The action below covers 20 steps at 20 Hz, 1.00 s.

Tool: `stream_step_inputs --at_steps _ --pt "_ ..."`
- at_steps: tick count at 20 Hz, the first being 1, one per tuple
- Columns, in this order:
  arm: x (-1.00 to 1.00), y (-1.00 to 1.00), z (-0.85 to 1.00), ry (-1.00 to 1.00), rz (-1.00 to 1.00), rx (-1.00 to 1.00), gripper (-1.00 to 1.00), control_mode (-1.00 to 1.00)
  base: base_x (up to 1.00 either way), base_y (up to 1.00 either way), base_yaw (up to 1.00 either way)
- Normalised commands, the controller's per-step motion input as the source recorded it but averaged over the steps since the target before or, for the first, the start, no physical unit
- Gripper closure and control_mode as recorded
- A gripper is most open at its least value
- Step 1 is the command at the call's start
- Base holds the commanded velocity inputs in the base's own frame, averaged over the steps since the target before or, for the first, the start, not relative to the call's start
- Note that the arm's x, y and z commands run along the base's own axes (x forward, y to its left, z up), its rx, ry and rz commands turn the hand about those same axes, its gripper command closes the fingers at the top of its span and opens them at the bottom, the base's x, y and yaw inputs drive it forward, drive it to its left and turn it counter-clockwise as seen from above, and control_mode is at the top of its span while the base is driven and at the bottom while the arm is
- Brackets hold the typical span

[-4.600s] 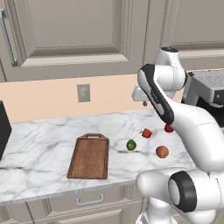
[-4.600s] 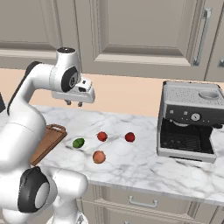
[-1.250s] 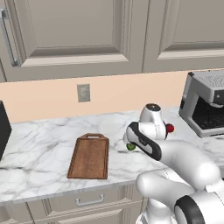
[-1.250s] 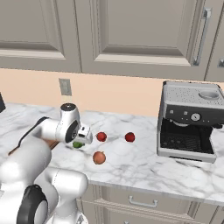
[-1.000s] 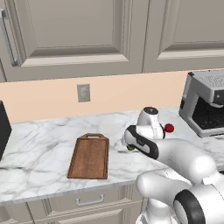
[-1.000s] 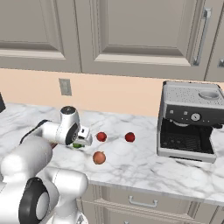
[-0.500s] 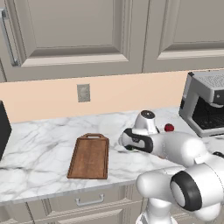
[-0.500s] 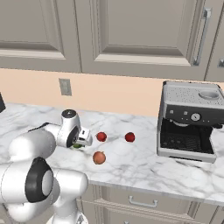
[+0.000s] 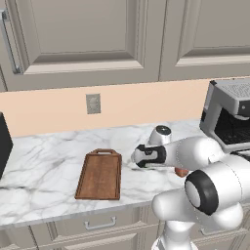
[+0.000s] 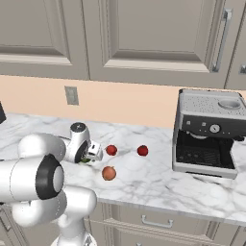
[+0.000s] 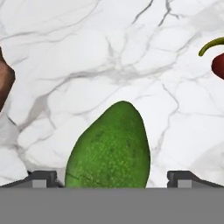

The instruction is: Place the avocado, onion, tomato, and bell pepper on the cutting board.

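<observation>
The avocado (image 11: 109, 146) lies on the white marble counter (image 9: 44, 161), between the two dark finger tips of the gripper (image 11: 111, 178) in the hand view. Each tip stands a little apart from the green skin, so the jaws are spread on both sides of the fruit and do not press it. In the right base view only a small green part of the avocado (image 10: 85, 160) shows under the white hand, which is low over the counter.

To the left of the hand in the left base view lies the cutting board (image 9: 100, 174), flat on the counter with its handle bar toward the wall. Nothing lies on it. A strip of bare marble separates the board from the gripper (image 9: 137, 157), and the board's front edge is near the counter's front edge.

On the other side of the avocado, the right base view shows three round things: a red one (image 10: 111, 150) just beside the hand, a second red one (image 10: 142, 151) further off, and an orange one (image 10: 109, 173) nearer the front edge. Open marble lies between them and the coffee machine (image 10: 210, 132).
</observation>
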Motion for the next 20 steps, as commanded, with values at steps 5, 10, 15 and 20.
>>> stream_step_inputs --at_steps 5,10,15,20 --pt "0.13 0.0 -0.17 0.0 0.0 0.0 -1.0 -1.0 0.0 0.0 0.0" --pt "0.11 0.01 -0.17 0.0 0.0 0.0 1.0 -1.0 0.0 0.0 0.0" --pt "0.01 0.06 -0.01 -0.02 0.0 0.01 1.0 -1.0 0.0 0.0 0.0" --pt "-0.1 0.02 0.39 -0.03 0.0 0.02 1.0 -1.0 0.0 0.0 0.0"
